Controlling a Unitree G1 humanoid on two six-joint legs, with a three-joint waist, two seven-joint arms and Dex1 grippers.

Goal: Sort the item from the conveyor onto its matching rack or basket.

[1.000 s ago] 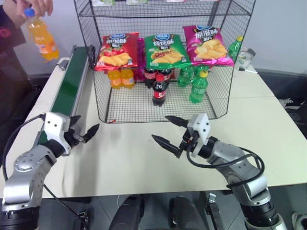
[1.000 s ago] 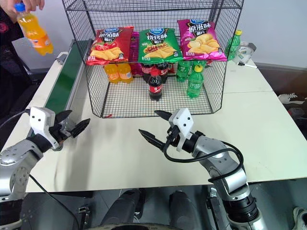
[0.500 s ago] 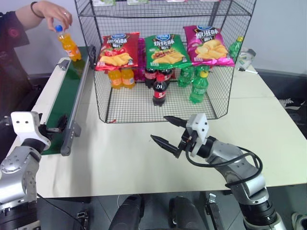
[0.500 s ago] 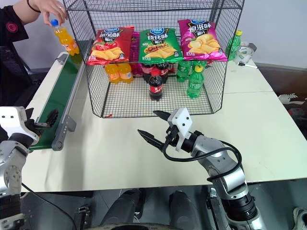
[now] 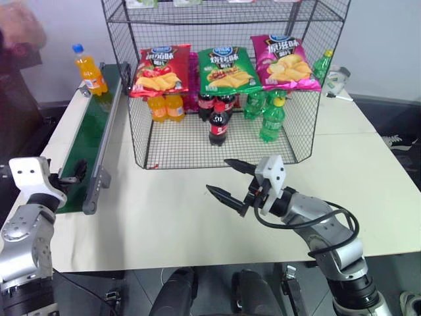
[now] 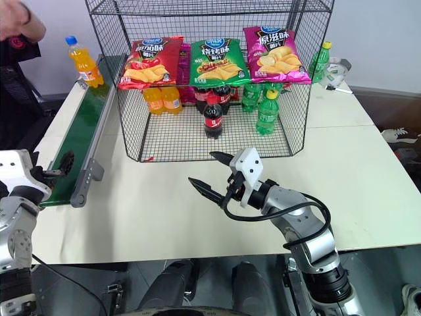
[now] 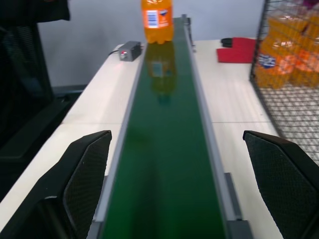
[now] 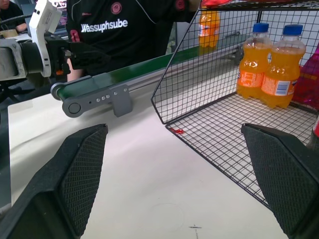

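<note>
The left gripper (image 7: 177,186) has its two black fingers (image 7: 84,179) spread wide with nothing between them; it sits at the near end of the conveyor (image 5: 95,131), pointing level along the dark-green belt, one finger to each side of the frame. The right gripper (image 5: 229,178) is likewise wide open and empty, held above the bare desk (image 5: 177,224) toward its near edge, just in front of the rack (image 5: 223,79), with its tips turned to the robot's left. Up the belt from the left gripper, well apart from it, the orange soda bottle (image 5: 89,68) stands upright on the conveyor's far end, blue cap on top, near the desk's far left corner; nothing is touching it. A person (image 6: 16,39) in dark clothing stands beyond that corner, a hand (image 6: 20,18) raised above and to the left of the bottle, apart from it. The conveyor runs along the desk's left edge, just beside the rack's left wall. Inside the rack, on its gridded floor, two matching orange bottles (image 5: 166,106) stand at the back left, dark cola bottles (image 5: 219,122) with red caps in the middle and green bottles (image 5: 271,118) to the right. Three bags of crisps (image 5: 227,66), red, green and pink, hang across the rack's front above them.
</note>
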